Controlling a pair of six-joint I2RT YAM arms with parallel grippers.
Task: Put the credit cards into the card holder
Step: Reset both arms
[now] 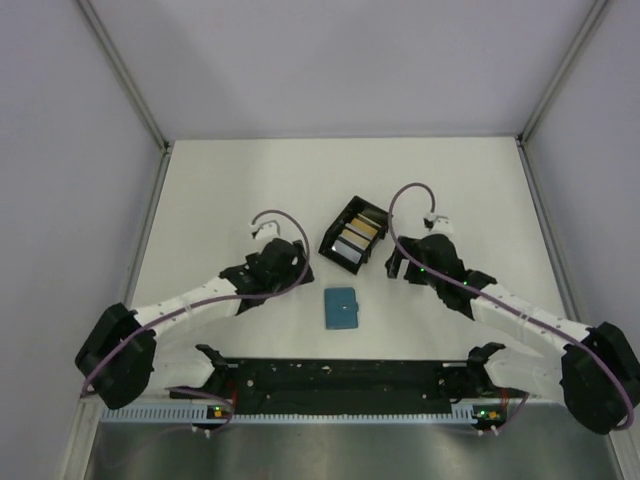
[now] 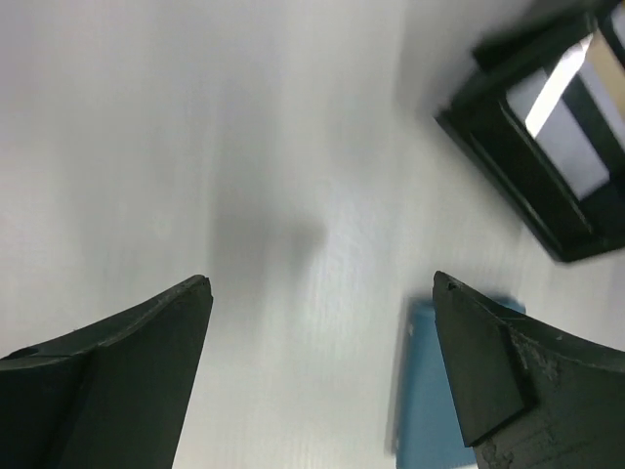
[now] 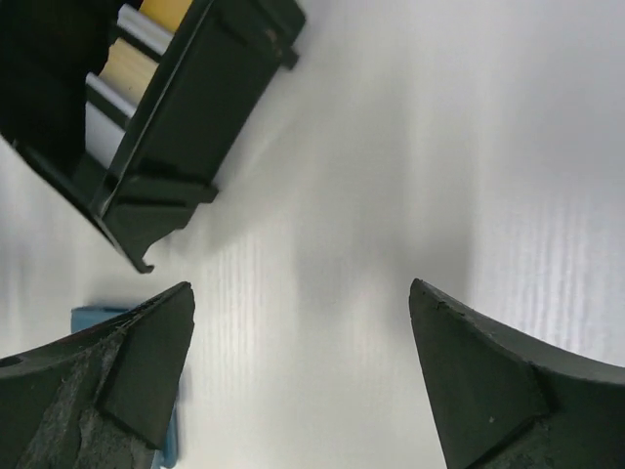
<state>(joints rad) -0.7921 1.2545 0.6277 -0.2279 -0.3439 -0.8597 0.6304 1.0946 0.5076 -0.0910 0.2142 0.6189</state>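
Orange-yellow, silver-grey and white plastic credit cards [image 1: 357, 236] sit filed in the diagonal black open-topped tray [image 1: 336, 257], flanked about equally by the empty, spread-open left gripper [image 1: 300, 268] and right gripper [image 1: 394, 264], the teal-blue folding card holder [image 1: 341, 308] just nearside of the tray

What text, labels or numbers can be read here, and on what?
None readable.
The cards in the tray: too small and blurred in every view to show any print.
The wallet: no marking visible.
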